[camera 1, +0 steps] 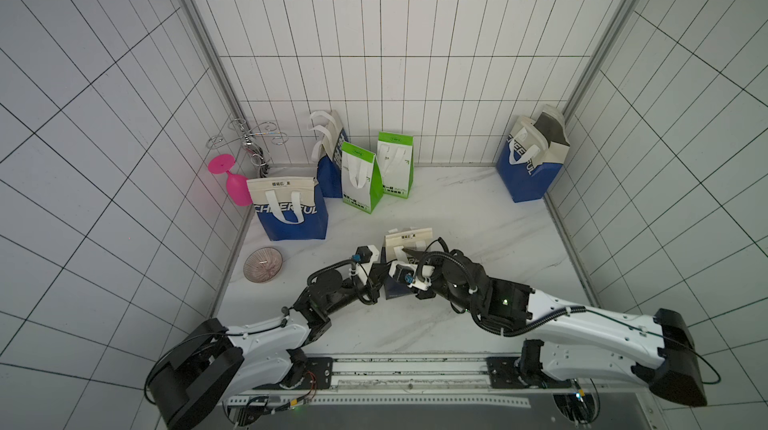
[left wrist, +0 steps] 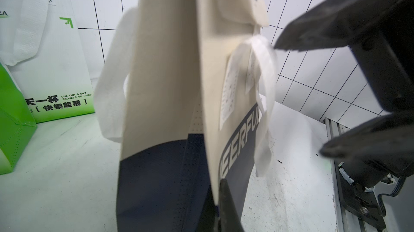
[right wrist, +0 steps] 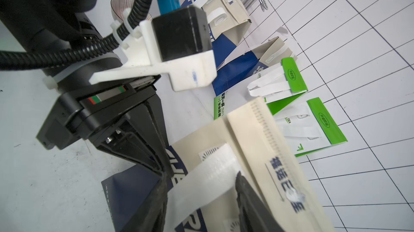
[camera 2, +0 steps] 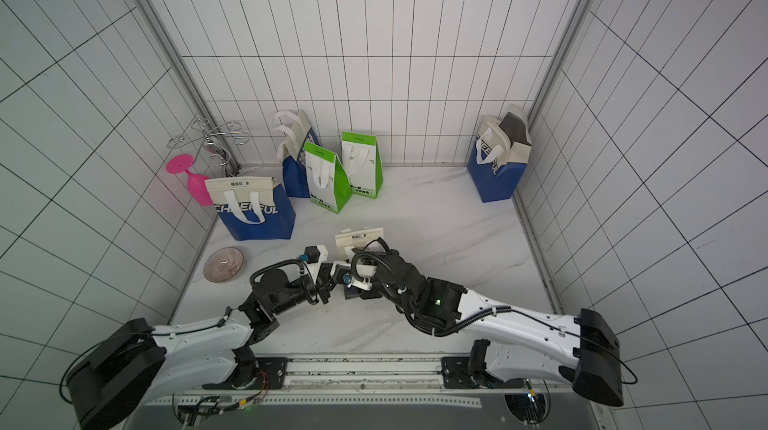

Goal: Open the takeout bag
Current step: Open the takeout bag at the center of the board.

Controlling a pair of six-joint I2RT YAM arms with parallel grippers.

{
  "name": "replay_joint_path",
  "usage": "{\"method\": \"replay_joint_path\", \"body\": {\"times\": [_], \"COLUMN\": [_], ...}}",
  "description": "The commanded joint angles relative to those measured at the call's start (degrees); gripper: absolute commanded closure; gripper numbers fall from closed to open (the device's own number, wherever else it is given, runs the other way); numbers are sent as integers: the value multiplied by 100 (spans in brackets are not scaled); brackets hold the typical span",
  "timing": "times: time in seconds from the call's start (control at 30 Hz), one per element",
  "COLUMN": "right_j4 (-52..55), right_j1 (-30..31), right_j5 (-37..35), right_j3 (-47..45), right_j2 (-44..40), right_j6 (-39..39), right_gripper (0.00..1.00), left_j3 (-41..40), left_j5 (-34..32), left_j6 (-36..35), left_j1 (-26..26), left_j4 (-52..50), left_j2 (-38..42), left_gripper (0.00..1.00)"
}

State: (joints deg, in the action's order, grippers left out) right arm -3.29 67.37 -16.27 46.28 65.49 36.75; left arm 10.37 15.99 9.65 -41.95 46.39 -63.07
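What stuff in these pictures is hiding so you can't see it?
- Takeout bag, both top views: lower half mostly hidden under the right arm.
- Its inside, every view: folded top covers it.
- Left gripper, left wrist view: jaws cut off by the picture's edge.
- Pink glass, both top views: bowl partly behind a blue bag.

White marbled table (camera 1: 478, 220) — takeout bag (camera 1: 409, 239), 5 other bags (camera 1: 291, 216), striped bowl (camera 1: 263, 265), perhaps a pink goblet (camera 1: 237, 189).
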Motion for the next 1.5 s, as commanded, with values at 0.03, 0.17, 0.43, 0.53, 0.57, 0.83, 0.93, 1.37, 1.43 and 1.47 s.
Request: {"method": "replay_joint_path", "body": {"times": [0.03, 0.17, 0.43, 0.53, 0.57, 0.83, 0.93, 1.37, 1.43, 1.47], "right_j4": [-803, -842, 170, -156, -238, -553, -951, -1420, -1454, -1499], "right_j1": [91, 122, 128, 91, 75, 65, 63, 5, -5, -13], "right_j5": [-466, -346, -193, -248, -241, -803, -940, -1315, -1351, -1363], "right_j3": [733, 835, 882, 666, 671, 1174, 1153, 1200, 1157, 1131], "right_j2": [383, 353, -310, -443, -396, 586, 735, 970, 1004, 1029], "right_j6": [513, 605, 354, 356, 396, 1093, 1292, 1734, 1786, 1812], "right_gripper": [50, 50, 51, 51, 51, 51, 52, 54, 55, 55], "left_j3": [35, 44, 53, 69, 85, 85, 84, 98, 101, 102], "left_j5": [-80, -92, -88, -85, -87, -101, -103, -79, -78, -81], "left_j6": [-15, -25, -25, -6, -5, -19, -24, -29, -33, -33], "left_j1": [-23, -21, -16, -19, -22, -28, -32, -32, -30, -30], "left_j4": [284, 283, 248, 259, 265, 212, 194, 186, 178, 179], "left_j2": [150, 146, 161, 140, 121, 128, 137, 128, 128, 128], "left_gripper": [100, 100, 100, 100, 100, 100, 100, 100, 100, 100]}}
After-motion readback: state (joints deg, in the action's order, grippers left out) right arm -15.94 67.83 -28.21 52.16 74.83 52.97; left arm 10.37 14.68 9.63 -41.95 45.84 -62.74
